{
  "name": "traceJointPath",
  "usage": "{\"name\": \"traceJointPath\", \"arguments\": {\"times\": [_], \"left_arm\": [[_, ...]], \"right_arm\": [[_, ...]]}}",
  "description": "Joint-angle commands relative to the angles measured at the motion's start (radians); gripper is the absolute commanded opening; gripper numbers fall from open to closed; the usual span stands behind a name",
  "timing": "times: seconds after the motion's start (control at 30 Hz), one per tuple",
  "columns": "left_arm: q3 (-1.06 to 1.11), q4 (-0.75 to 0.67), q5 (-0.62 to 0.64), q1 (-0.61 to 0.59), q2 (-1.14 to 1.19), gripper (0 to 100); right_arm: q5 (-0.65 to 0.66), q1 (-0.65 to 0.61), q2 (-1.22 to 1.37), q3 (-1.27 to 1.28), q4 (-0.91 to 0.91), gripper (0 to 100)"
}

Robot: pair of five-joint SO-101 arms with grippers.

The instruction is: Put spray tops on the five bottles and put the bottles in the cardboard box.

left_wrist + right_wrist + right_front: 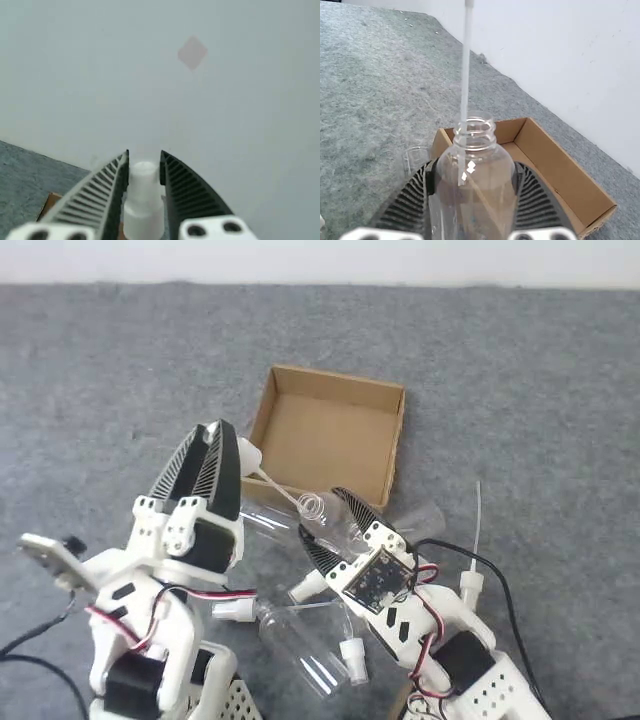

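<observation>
- Bottle (470, 190): clear plastic, round-shouldered, with an open threaded neck and no cap. It is held just beside the wall of the cardboard box (330, 435) nearest the arms.
- Right gripper (474, 167): ribbed fingers clamped on the bottle's body, one on each side.
- Bottle axis: the long axis runs along the gripper's fingers. The mouth points out past the fingertips, toward the box and the left gripper (144, 156).
- Spray top (143, 200): white, with a thin pale dip tube (465, 65). The left gripper's fingers pinch its head at the box corner nearest the left arm.
- Tube axis: it slants from the head down to the bottle. Its lower end sits inside the neck and shows through the clear wall. The head is apart from the mouth and not seated.
- Grey carpet (520, 390): a loose bottle (300, 640) lies on its side between the arms, with a loose spray top (355, 655) just beside it. More of both lie nearby.
</observation>
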Motion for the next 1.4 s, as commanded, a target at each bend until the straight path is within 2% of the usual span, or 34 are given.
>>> {"name": "traceJointPath", "arguments": {"times": [0.0,0.27,0.67,1.0,1.17,1.37], "left_arm": [[-0.008,-0.035,-0.028,0.026,-0.021,1],[0.025,0.006,-0.133,0.183,-0.021,1],[0.101,0.005,-0.275,0.279,-0.021,1],[0.111,0.006,-0.354,0.285,-0.021,2],[0.113,0.006,-0.400,0.285,-0.021,2],[0.156,0.005,-0.388,0.287,-0.020,2]], "right_arm": [[0.018,-0.004,-0.010,0.020,0.001,0.7],[0.015,-0.004,-0.010,0.018,0.001,0.7],[0.014,-0.004,-0.010,0.018,0.001,0.7],[0.014,-0.001,-0.010,0.018,0.001,0.7],[0.012,0.054,-0.012,0.017,-0.002,0.7],[0.011,0.056,-0.012,0.018,-0.001,0.7]]}}
